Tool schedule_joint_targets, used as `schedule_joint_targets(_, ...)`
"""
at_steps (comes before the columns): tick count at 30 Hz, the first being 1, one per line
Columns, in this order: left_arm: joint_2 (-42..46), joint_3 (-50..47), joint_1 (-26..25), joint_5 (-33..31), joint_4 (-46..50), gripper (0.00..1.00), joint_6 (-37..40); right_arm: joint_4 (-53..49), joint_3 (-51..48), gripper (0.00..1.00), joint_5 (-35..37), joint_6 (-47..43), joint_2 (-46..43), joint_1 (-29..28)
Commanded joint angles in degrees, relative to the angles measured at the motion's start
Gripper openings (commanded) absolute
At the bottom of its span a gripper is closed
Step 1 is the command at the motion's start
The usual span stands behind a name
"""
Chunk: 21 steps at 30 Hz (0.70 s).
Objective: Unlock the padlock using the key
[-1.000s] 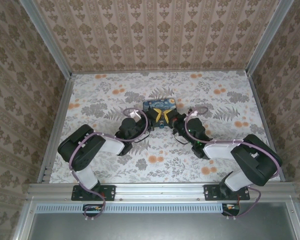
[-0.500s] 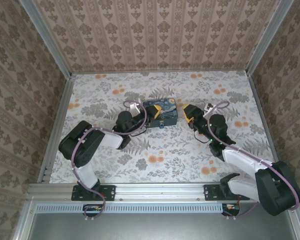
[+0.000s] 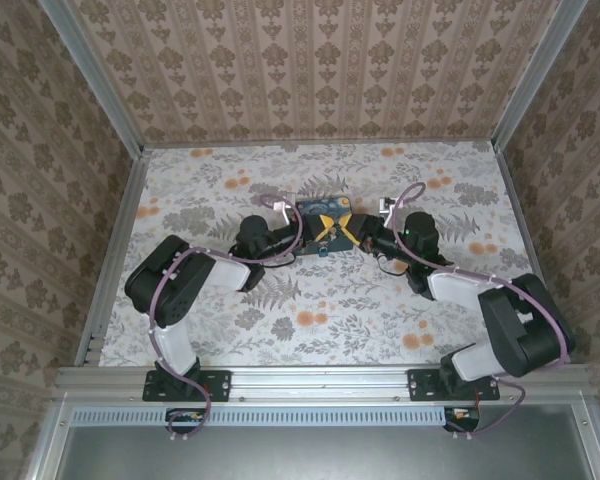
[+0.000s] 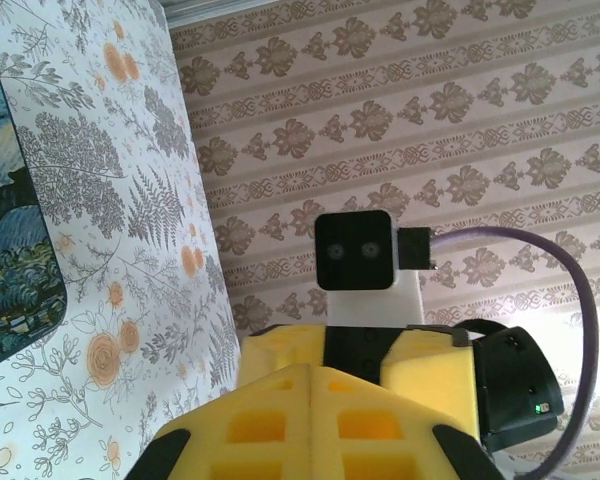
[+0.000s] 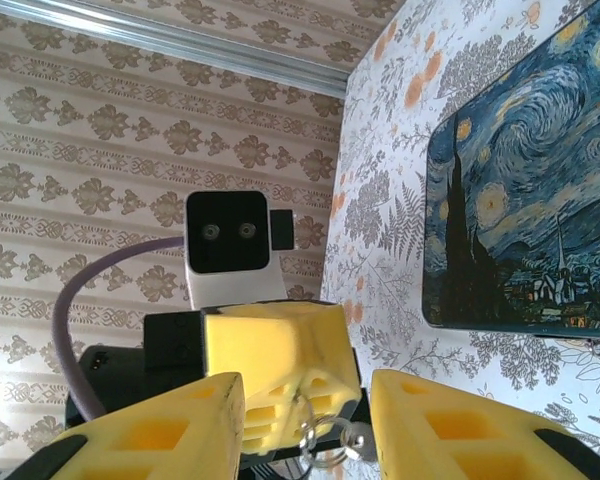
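Your padlock (image 3: 322, 250) hung as a small blue speck on the clasp, at the near edge of the painted box (image 3: 315, 210). The key itself could not be made out, though a small metal ring (image 5: 323, 440) hung at the tip of your left gripper (image 4: 310, 372), whose fingers were pressed together. Your right gripper (image 5: 308, 405) met it tip to tip with its fingers partly apart and the ring in the gap, and you had bare table toward the arm bases and out to both side walls.
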State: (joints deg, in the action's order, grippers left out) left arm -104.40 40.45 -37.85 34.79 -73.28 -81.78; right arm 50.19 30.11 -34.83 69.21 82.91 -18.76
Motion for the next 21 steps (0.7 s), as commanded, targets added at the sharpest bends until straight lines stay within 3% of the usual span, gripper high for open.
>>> schedule_joint_targets(1,-1.1,1.4,-0.2,1.4,-1.3,0.00,1.5,7.7,0.8,0.38,-2.3,1.5,2.2,-0.7)
schedule_joint_targets(21,-1.6,1.3,-0.4,-0.2,-1.3,0.00,1.4,14.6,-1.4,0.17,-1.2,4.3,6.2,-3.5)
